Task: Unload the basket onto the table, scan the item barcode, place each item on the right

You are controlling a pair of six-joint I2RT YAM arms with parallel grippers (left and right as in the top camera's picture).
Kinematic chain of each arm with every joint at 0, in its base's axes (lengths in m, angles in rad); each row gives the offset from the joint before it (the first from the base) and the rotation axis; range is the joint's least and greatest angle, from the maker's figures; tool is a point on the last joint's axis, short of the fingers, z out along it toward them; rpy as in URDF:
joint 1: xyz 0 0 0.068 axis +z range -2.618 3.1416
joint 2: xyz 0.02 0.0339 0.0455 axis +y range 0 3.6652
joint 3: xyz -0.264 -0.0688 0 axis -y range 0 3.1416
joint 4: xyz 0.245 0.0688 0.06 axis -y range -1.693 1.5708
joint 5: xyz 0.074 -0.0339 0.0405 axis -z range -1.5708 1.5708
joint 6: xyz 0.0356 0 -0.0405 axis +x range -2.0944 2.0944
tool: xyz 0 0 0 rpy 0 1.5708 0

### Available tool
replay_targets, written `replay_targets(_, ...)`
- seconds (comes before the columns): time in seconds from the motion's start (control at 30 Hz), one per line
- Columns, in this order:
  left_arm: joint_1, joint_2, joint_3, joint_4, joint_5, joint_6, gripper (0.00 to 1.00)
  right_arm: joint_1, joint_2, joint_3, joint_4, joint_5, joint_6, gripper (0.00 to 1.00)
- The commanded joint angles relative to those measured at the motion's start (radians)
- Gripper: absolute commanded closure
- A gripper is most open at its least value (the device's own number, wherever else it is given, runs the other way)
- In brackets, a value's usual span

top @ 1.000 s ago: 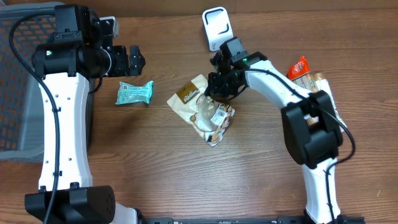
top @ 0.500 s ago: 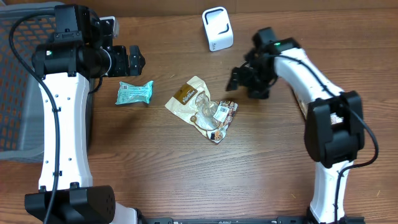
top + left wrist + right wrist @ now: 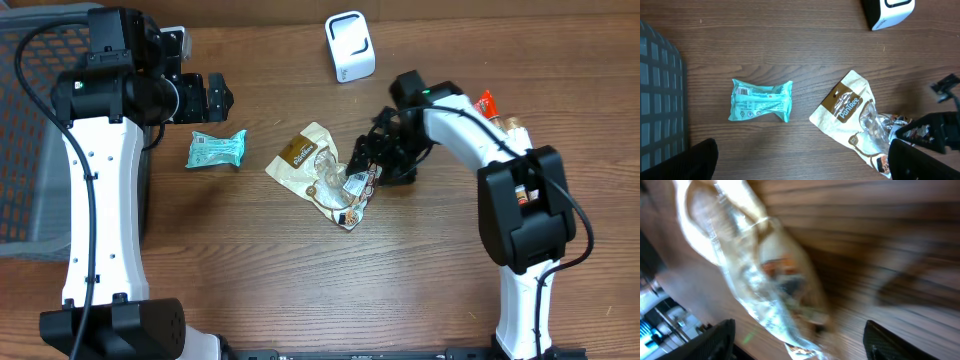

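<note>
Tan snack bag (image 3: 318, 170) flat on worktop (image 3: 250, 270), right tool (image 3: 375, 168) spread wide at its right edge, left tool (image 3: 220, 95) apart near teal packet (image 3: 216, 150), white scanner (image 3: 350, 45) behind, grey basket (image 3: 25, 150) far left

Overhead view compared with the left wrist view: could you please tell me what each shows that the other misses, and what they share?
Only the overhead shows the white left arm, the right arm and the orange packets at the far right. Only the left wrist view makes the brown label on the snack bag readable. Both show the teal packet, the snack bag, the white scanner and the grey basket.
</note>
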Motion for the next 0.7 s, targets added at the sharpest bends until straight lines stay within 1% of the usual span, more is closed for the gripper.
replay_targets(0.0,-0.008,-0.001,0.015,0.003,-0.002,-0.006,0.00,0.039,-0.023,-0.016,0.053,0.016,0.075,0.37)
replay_targets(0.03,-0.008,-0.001,0.015,0.003,-0.002,-0.006,0.00,0.048,-0.023,-0.025,0.069,0.037,0.103,0.47)
replay_targets(0.1,-0.008,-0.001,0.015,0.004,-0.002,-0.006,0.00,0.063,-0.023,-0.047,0.097,0.069,0.137,0.56)
replay_targets(0.13,-0.008,-0.001,0.015,0.003,-0.002,-0.006,0.00,0.070,-0.023,-0.060,0.118,0.076,0.139,0.60)
replay_targets(0.2,-0.008,-0.001,0.015,0.004,-0.002,-0.006,0.00,0.073,-0.023,-0.072,0.148,0.079,0.127,0.70)
replay_targets(0.23,-0.008,-0.001,0.015,0.004,-0.002,-0.006,0.00,0.073,-0.023,-0.073,0.166,0.079,0.104,0.79)
replay_targets(0.27,-0.008,-0.001,0.015,0.004,-0.002,-0.006,0.00,0.071,-0.023,-0.072,0.183,0.079,0.077,0.85)
replay_targets(0.33,-0.008,-0.001,0.015,0.004,-0.002,-0.006,0.00,0.060,-0.023,-0.067,0.218,0.078,-0.011,0.92)
replay_targets(0.37,-0.008,-0.001,0.015,0.003,-0.002,-0.006,0.00,0.051,-0.023,-0.064,0.240,0.074,-0.071,0.94)
replay_targets(0.43,-0.008,-0.001,0.015,0.003,-0.002,-0.006,0.00,0.029,-0.023,-0.059,0.279,0.047,-0.220,0.94)
replay_targets(0.5,-0.008,-0.001,0.015,0.004,-0.002,-0.006,0.00,0.007,-0.023,-0.050,0.304,0.040,-0.332,0.94)
replay_targets(0.53,-0.008,-0.001,0.015,0.004,-0.002,-0.006,0.01,-0.007,-0.023,-0.046,0.318,0.040,-0.375,0.94)
replay_targets(0.6,-0.008,-0.001,0.015,0.003,-0.002,-0.006,0.00,-0.033,-0.023,-0.037,0.347,0.040,-0.401,0.88)
replay_targets(0.63,-0.008,-0.001,0.015,0.003,-0.002,-0.006,0.00,-0.046,-0.023,-0.035,0.362,0.036,-0.400,0.78)
replay_targets(0.67,-0.008,-0.001,0.015,0.003,-0.002,-0.006,0.01,-0.057,-0.023,-0.033,0.372,0.024,-0.394,0.60)
